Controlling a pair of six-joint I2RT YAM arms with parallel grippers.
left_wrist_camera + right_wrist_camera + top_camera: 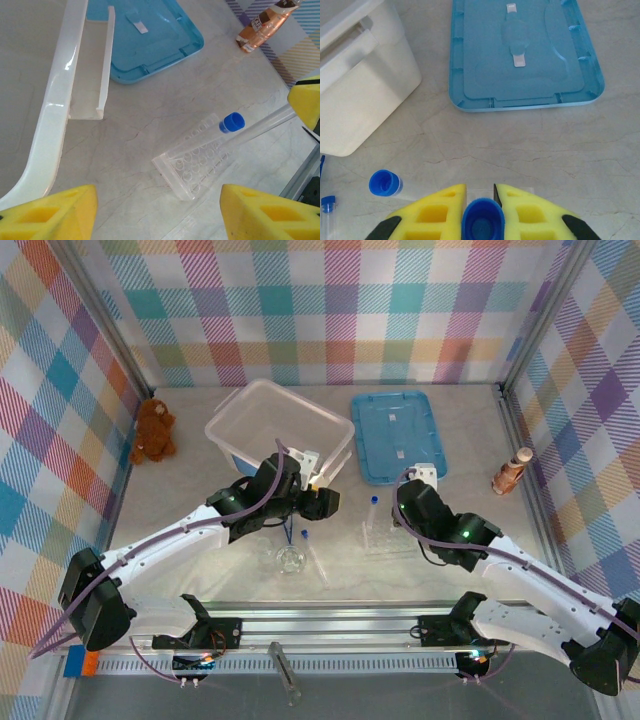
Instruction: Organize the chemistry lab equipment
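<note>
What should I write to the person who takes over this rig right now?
Left gripper: open and empty, beside the bin.
Right gripper: shut on a tube near its cap, at the rack.
Second tube stands in the rack. Third tube and glassware are on the table.
Done: the lid is off the bin.
Left: only one tube stands in the rack as far as I can see. Probably rack the other two tubes, then store everything.
</note>
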